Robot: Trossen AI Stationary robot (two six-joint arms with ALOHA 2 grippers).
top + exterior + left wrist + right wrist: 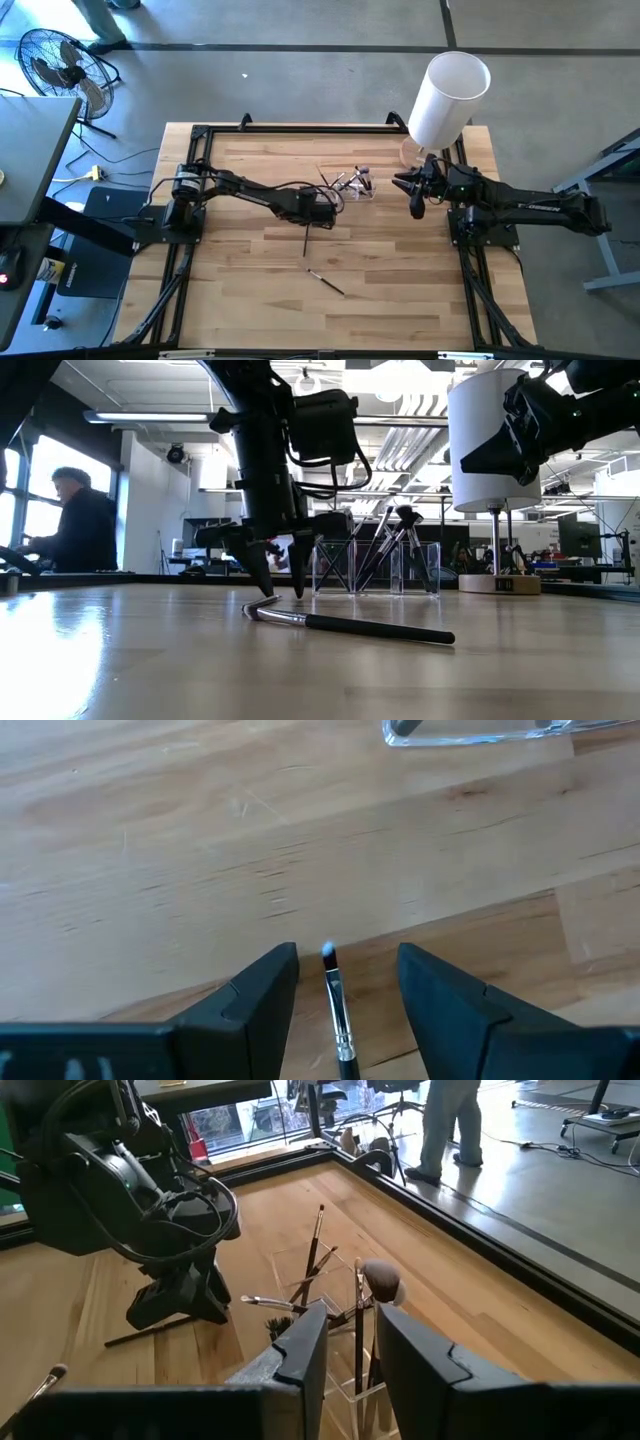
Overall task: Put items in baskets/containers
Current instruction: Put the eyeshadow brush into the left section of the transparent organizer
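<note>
A thin dark brush (336,1010) with a pale bristle tip lies flat on the wooden table (250,290). My left gripper (308,222) is open and points steeply down over it. Its fingers (262,1000) stand on either side of the bristle end, and I see no touch. A second brush (370,628) lies nearer the front edge (325,282). The clear tray (357,185) holds several brushes leaning on its walls (375,560). My right gripper (415,195) hovers open, right of the tray, with nothing between its fingers (350,1350).
A tall white cylinder (448,95) stands on a wooden base at the table's far right corner, behind my right arm. A black frame rail (300,128) runs along the table's edges. A person (75,520) sits beyond the table in the room.
</note>
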